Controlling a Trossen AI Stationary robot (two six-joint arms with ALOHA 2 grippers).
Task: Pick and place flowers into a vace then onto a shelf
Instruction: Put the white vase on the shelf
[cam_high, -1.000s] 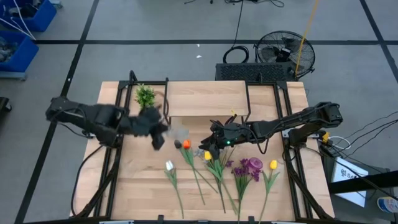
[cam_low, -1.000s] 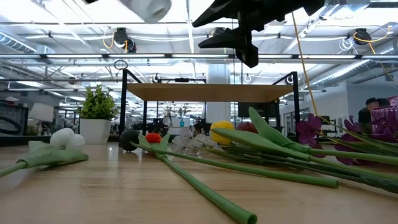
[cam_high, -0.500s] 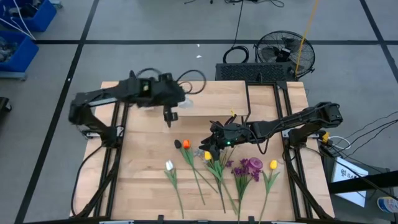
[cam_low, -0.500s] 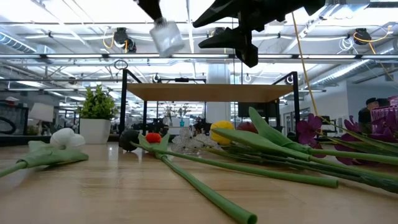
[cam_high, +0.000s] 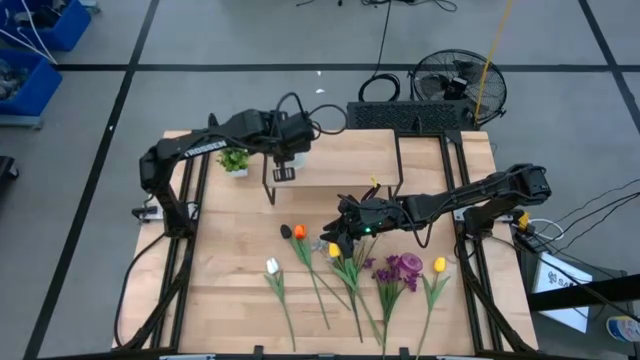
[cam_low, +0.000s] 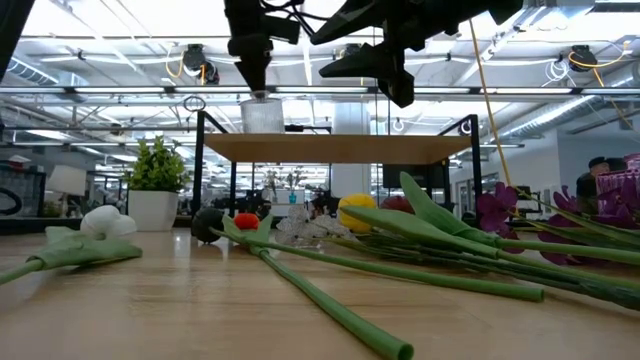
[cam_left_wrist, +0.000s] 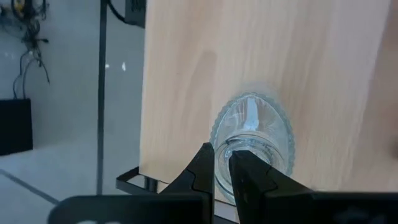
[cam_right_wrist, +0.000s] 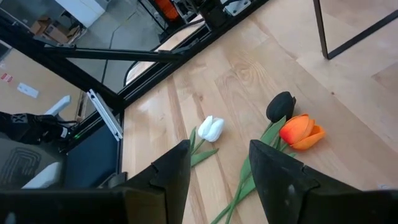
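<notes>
On the shelf (cam_high: 340, 158), left gripper (cam_left_wrist: 222, 177) pinches the glass vase (cam_left_wrist: 254, 146).

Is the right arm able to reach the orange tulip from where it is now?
Probably yes. The right end effector hovers open above the table, close beside the orange tulip, and nothing lies over the bloom; a dark bloom only touches its side.

The vase (cam_low: 262, 115) stands on the shelf (cam_high: 340, 158), near its left end; the flowers (cam_high: 345, 270) lie on the table (cam_high: 230, 290) before it.
</notes>
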